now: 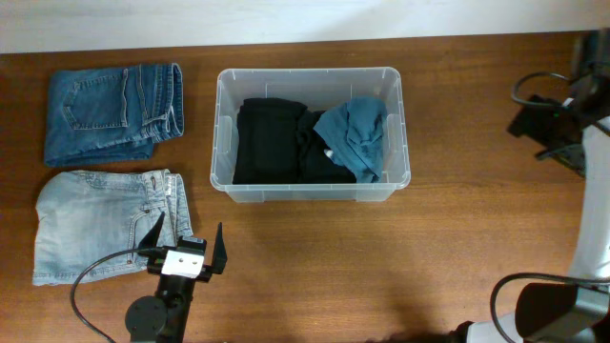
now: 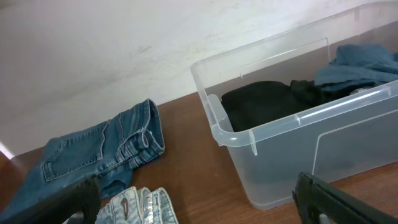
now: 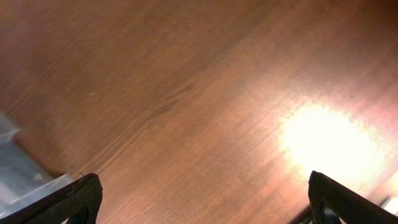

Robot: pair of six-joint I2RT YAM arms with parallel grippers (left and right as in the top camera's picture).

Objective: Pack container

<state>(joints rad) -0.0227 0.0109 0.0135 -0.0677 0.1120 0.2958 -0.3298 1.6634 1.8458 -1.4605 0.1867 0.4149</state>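
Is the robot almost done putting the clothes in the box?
About halfway. Black clothes and a teal garment lie in the container. Nothing is in hand: the left gripper and right gripper are both open and empty. Left to pack: the dark jeans and the light jeans on the table.

Left gripper (image 1: 191, 223): black tapered fingers (image 1: 155, 238) on a white mount (image 1: 182, 259), fed by a thin black looping cable (image 1: 92, 266). Right arm (image 1: 597, 195): white links, black joints and cables.

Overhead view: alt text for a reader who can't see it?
A clear container on a table holds black clothing and a blue garment. Folded dark jeans and light jeans lie to its left, the open left gripper by the light pair.
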